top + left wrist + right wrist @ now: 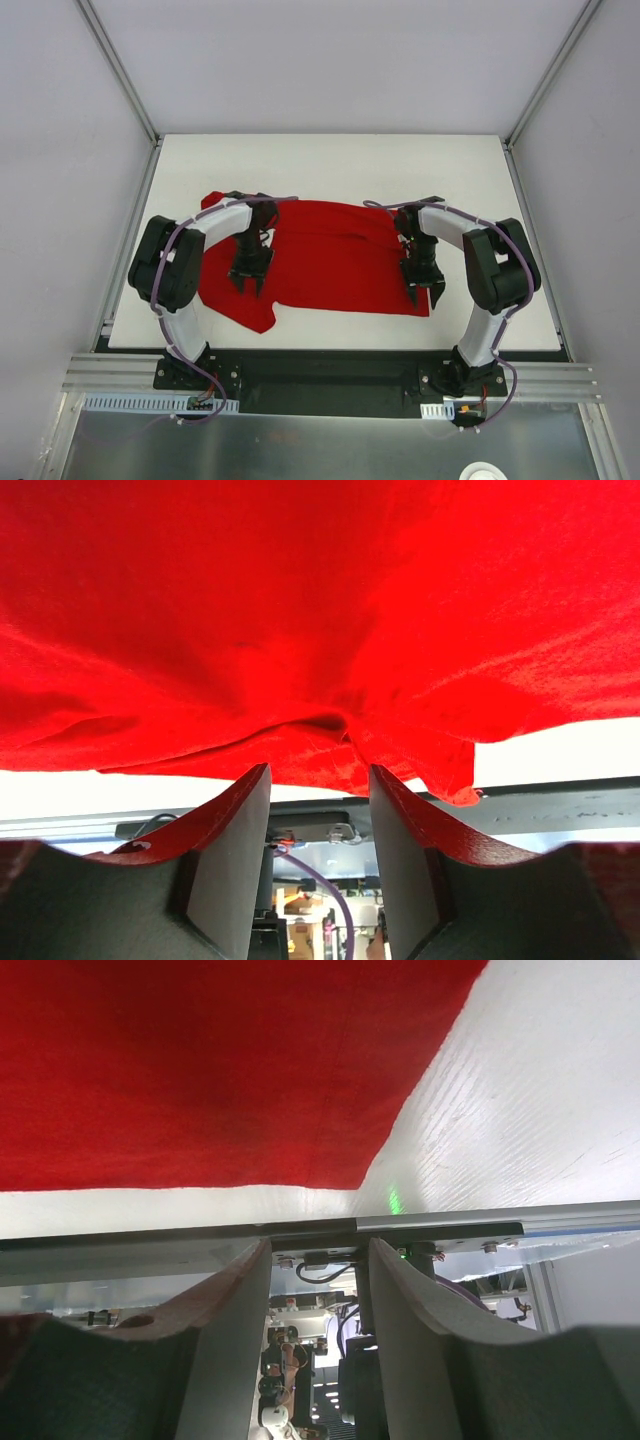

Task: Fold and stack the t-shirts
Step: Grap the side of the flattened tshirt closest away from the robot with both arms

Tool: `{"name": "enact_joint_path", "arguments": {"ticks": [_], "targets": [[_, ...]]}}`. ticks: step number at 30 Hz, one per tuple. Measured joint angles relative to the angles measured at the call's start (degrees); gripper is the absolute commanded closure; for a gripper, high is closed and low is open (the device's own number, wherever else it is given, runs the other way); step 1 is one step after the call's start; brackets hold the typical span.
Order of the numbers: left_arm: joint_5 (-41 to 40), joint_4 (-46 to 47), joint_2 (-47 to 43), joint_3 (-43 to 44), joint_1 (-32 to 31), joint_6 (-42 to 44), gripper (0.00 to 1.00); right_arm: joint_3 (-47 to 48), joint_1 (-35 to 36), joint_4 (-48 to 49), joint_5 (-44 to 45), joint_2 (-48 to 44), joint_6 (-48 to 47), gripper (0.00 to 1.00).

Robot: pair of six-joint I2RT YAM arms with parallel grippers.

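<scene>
A white table (330, 165) sits in a small booth. Pale grey walls (330, 60) stand behind it and on both sides. Two thin metal bars (115, 65) run up the back corners. A silver rail (110, 375) lies along the near edge of the table. Below that is a shiny grey metal sheet (330, 445). The light is bright and even, and the shadows are soft.

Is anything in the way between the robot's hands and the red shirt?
No, nothing I can see. The left hand and the right hand sit open right at the near edge of the red shirt.
</scene>
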Motion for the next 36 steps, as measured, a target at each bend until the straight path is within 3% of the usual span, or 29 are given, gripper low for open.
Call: {"name": "enact_joint_path", "arguments": {"ticks": [8,14,19,36], "targets": [[0.00,0.15,0.72,-1.75,-1.16,-0.02,0.58,-1.36,0.00,0.00,0.00,0.00,-0.13,0.53],[-0.20,0.24,1.11,-3.67,-1.75,-0.15,0.67,-1.64,0.00,0.04,-0.02,0.00,-0.20,0.53],[-0.24,0.17,1.86,-4.70,-2.16,-0.24,0.55,-1.64,0.00,0.04,-0.02,0.00,-0.33,0.53],[-0.24,0.74,3.41,-2.27,-3.80,-1.42,0.56,-1.64,0.00,0.04,-0.13,0.00,-1.46,0.53]]}}
